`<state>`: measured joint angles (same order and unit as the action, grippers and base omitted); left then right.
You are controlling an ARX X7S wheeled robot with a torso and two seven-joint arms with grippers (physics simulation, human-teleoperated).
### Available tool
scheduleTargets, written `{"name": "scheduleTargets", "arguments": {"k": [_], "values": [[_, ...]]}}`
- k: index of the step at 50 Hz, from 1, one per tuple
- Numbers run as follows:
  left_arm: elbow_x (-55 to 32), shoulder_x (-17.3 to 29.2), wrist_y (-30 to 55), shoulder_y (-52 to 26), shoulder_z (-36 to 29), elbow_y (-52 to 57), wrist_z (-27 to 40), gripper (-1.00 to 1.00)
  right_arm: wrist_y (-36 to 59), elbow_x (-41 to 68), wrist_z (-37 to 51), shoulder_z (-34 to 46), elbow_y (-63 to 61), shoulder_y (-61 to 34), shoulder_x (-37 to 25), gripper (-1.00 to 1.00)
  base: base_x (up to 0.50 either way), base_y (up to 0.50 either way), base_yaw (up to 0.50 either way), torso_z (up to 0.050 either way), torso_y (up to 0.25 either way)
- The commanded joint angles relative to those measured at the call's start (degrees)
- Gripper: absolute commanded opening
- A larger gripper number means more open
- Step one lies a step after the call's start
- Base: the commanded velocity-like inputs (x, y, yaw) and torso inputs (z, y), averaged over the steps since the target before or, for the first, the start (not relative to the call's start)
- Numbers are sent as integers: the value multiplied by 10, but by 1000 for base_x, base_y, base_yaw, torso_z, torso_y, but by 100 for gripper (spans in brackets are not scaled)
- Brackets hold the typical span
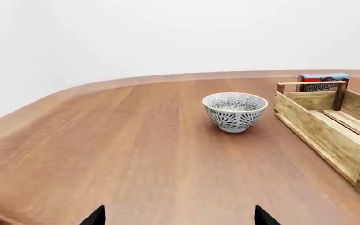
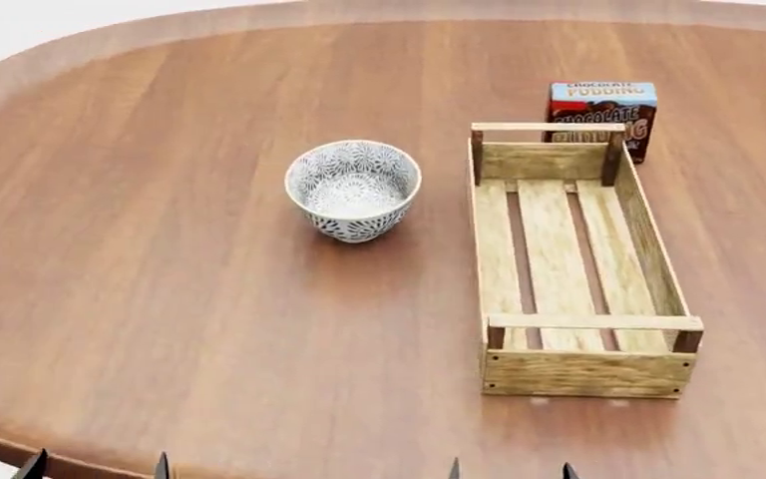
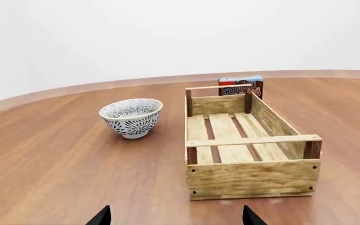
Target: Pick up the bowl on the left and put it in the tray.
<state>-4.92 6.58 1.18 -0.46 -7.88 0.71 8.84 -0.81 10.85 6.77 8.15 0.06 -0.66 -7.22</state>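
The bowl [image 2: 352, 190] is white with a dense grey-blue floral pattern and stands upright on the wooden table, left of the tray [image 2: 576, 259]. It also shows in the left wrist view as the bowl [image 1: 235, 111] and in the right wrist view as the bowl [image 3: 131, 117]. The tray is a long light-wood slatted crate, empty inside, seen too as the tray [image 3: 250, 150] and the tray [image 1: 330, 131]. My left gripper [image 2: 97, 466] is open at the table's near edge, far from the bowl. My right gripper [image 2: 510, 469] is open just in front of the tray's near end.
A chocolate pudding box [image 2: 601, 115] stands behind the tray's far end, also visible as the box [image 3: 240, 86] and the box [image 1: 321, 82]. The table [image 2: 157, 299] has a rounded edge curving past on the left and near side.
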Motion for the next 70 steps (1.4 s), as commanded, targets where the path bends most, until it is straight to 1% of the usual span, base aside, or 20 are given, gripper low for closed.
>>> {"name": "scheduleTargets", "arguments": {"k": [1, 6, 16, 57, 59, 60, 64, 66, 69, 70], "values": [[-8, 6, -2, -1, -6, -3, 4, 100, 2, 9, 4, 5, 2, -1, -4, 100, 23, 500, 0, 0, 0], [-11, 7, -2, -1, -9, -5, 6, 100, 0, 12, 5, 6, 4, -2, -6, 100, 22, 500, 0, 0, 0], [-17, 11, -2, -1, -12, -5, 11, 100, -1, 18, 11, 10, 2, -1, -8, 100, 21, 0, 0, 0, 0], [-34, 25, -6, -3, -27, -6, 26, 100, -7, 27, 26, 28, 3, -2, -21, 100, 500, 0, 0, 0, 0], [-42, 24, 5, -6, -24, -6, 27, 100, 42, 35, 29, 31, 2, -15, -25, 100, 451, 0, 0, 0, 0], [-57, 26, 28, -11, -21, -1, 22, 100, 78, 59, 29, 23, -1, -24, -26, 100, 0, 0, 0, 0, 0], [-37, 34, 28, -9, -28, 20, 32, 100, 119, 68, 46, 19, -32, -28, -31, 100, 0, 0, 0, 0, 0], [-44, 42, 71, -11, -31, 52, 31, 100, 185, 89, 58, 18, -74, -30, -40, 100, 0, 0, 0, 0, 0], [-46, 50, 110, -16, -32, 83, 35, 100, 232, 100, 68, 19, -125, -32, -55, 100, 0, 0, 0, 0, 0], [-70, 56, 164, -21, -28, 114, 29, 100, 293, 127, 81, 9, -173, -42, -66, 100, 0, 0, 0, 0, 0]]}}
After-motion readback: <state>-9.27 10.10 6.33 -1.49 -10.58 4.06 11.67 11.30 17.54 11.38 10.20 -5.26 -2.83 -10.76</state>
